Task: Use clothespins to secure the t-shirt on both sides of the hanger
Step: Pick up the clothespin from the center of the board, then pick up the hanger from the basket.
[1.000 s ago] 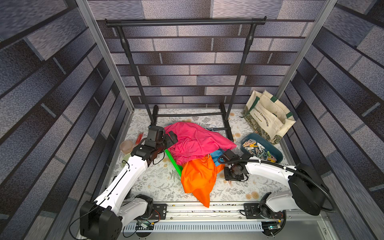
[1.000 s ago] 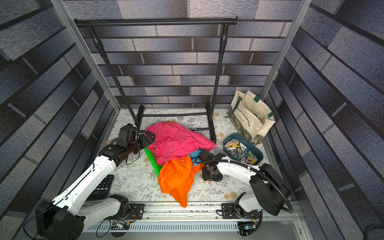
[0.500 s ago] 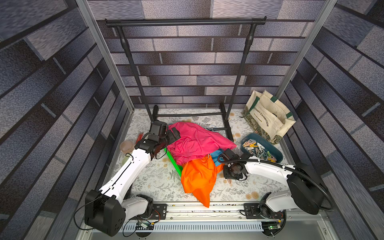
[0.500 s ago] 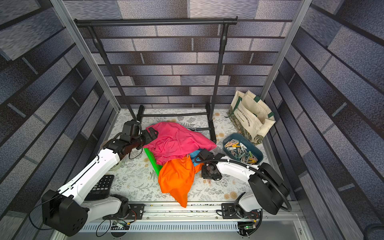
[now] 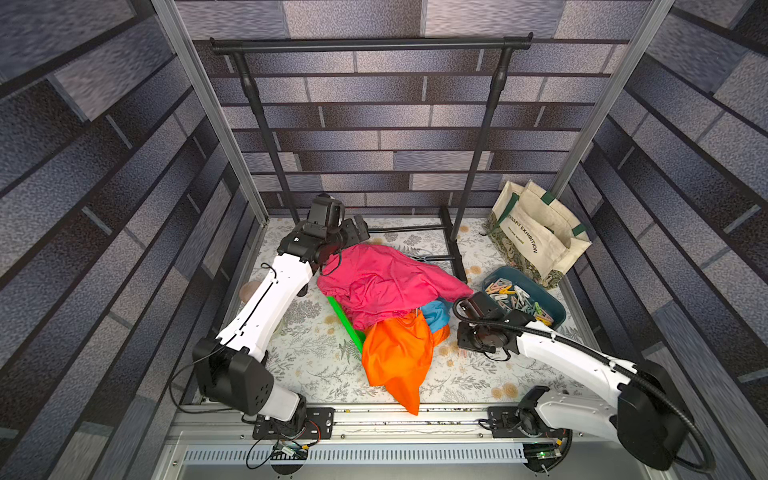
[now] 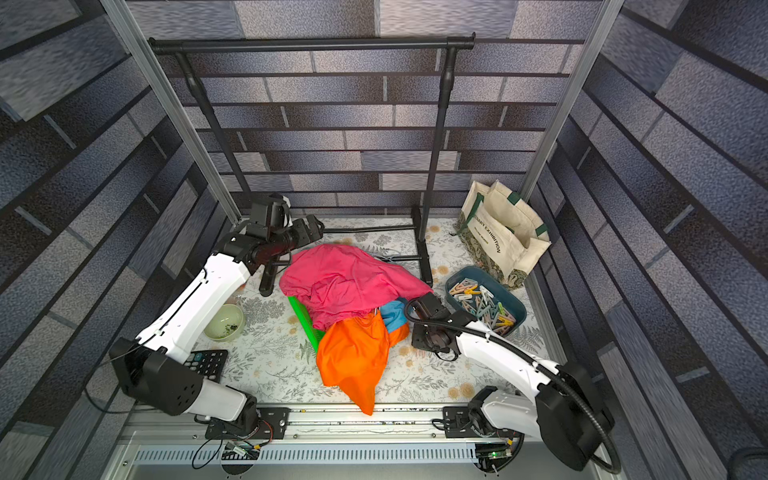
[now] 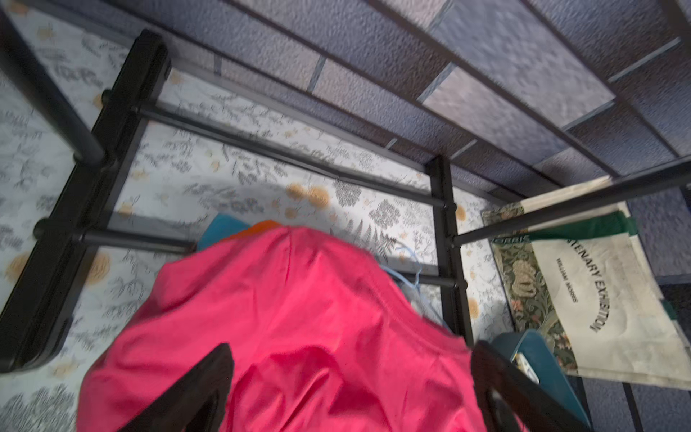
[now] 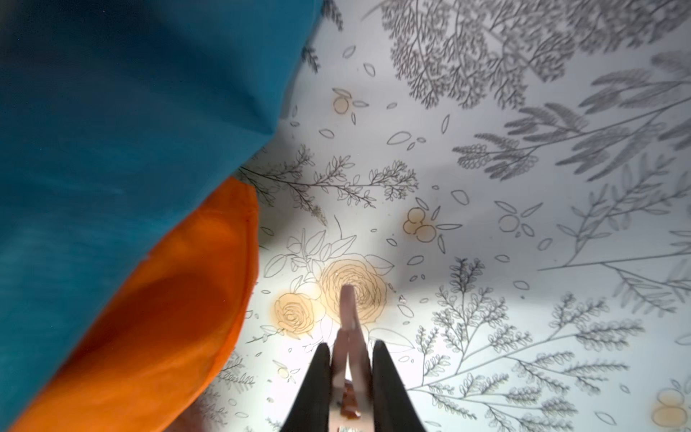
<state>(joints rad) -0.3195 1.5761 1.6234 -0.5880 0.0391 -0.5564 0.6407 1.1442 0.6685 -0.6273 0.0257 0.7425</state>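
Note:
A pink t-shirt (image 5: 386, 282) lies crumpled over an orange garment (image 5: 399, 357) and a blue one (image 5: 436, 311) mid-table. A thin pale-blue hanger (image 7: 411, 269) pokes out by its collar. Several pastel clothespins (image 5: 517, 299) fill a teal tray (image 5: 557, 318). My left gripper (image 7: 351, 374) hangs open high above the far left part of the pink t-shirt (image 7: 299, 318), its fingers (image 7: 209, 374) spread wide apart; in a top view the left gripper (image 5: 357, 232) points right. My right gripper (image 8: 349, 346) is shut on a pale pink clothespin (image 8: 347, 306), tip down over the floral cloth.
A black clothes rack (image 5: 370, 43) stands at the back, its base bars (image 5: 455, 253) beside the shirts. A canvas tote (image 5: 536, 237) leans in the back right corner. A green plastic piece (image 5: 345, 320) shows under the shirts. A bowl (image 6: 224, 322) and calculator (image 6: 205, 361) sit left.
My left arm has swung back and to the right, over the pink t-shirt's far edge. The right gripper's fingers have drawn in on the clothespin, rising a little.

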